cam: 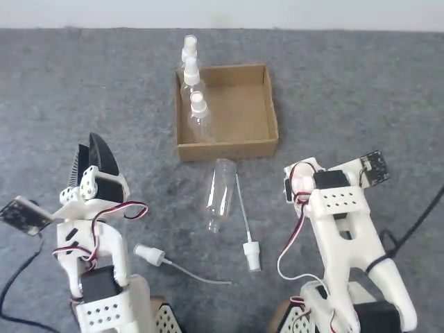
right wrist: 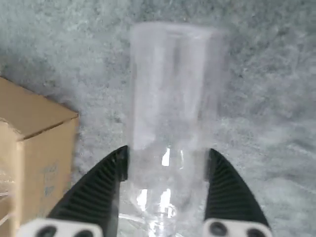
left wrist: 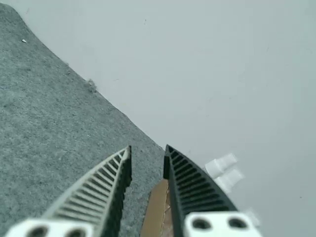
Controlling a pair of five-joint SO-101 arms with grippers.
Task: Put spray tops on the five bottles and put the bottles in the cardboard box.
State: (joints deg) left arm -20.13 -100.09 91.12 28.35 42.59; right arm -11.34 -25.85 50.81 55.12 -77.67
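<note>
Grey carpet meeting a plain pale wall.
You see a mottled grey, short-piled covering spread across the whole work surface; at its far edge it runs straight into the bare, off-white wall, and the light falls evenly, leaving only soft shadows.

The counter is mottled grey. The box is plain brown cardboard. 3 bottles at its left side are clear, each with a white spray top. The lying bottle just near of the box is clear and colourless. 2 loose tops, the left one and the right one, are white with pale thin tubes. Both arms are white, trailing red, black and white wires. The left hand is black and ribbed, the right hand black. The far wall is pale grey-white.
</note>
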